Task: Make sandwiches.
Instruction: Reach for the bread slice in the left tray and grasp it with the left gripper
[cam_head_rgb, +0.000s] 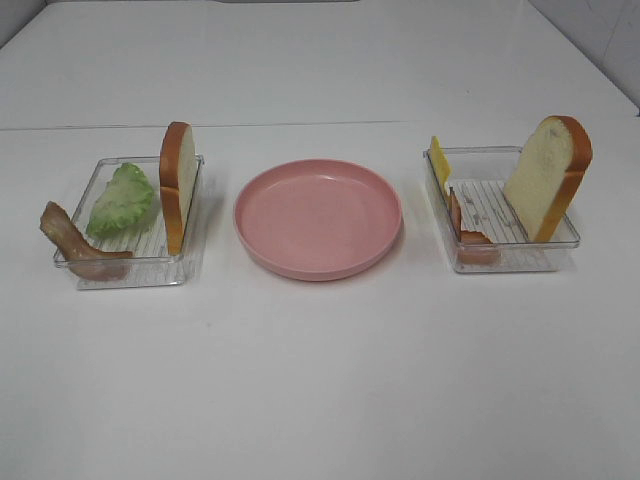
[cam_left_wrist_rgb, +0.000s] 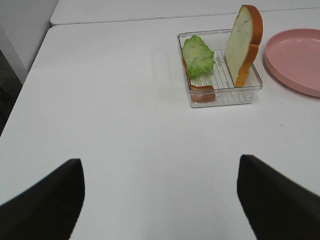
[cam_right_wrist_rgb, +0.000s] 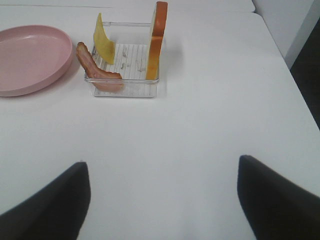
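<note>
Evidently, in the high view nothing is being stacked yet: the plate (cam_head_rgb: 318, 270) is lying bare between two trays (cam_head_rgb: 110, 272), where lettuce (cam_head_rgb: 122, 200), bacon (cam_head_rgb: 68, 238), cheese (cam_head_rgb: 439, 160) and bread slices (cam_head_rgb: 177, 190) are being kept. In the left wrist view the left hand (cam_left_wrist_rgb: 159, 170) is being held wide, empty, above the counter (cam_left_wrist_rgb: 125, 125). In the right wrist view the right hand (cam_right_wrist_rgb: 162, 167) is being held likewise, unobstructed.

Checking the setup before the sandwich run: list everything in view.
table: one, white, under everything
plate: one, pink, centre
trays: two, clear, left and right of the plate
bread slices: two, white, orange-brown crust, one on edge per tray
lettuce leaf: one, green, left tray
bacon strips: two, reddish-brown, one at each tray's front
cheese slice: one, yellow, right tray
left gripper: one, black, open, above table
right gripper: one, black, open, above table
</note>
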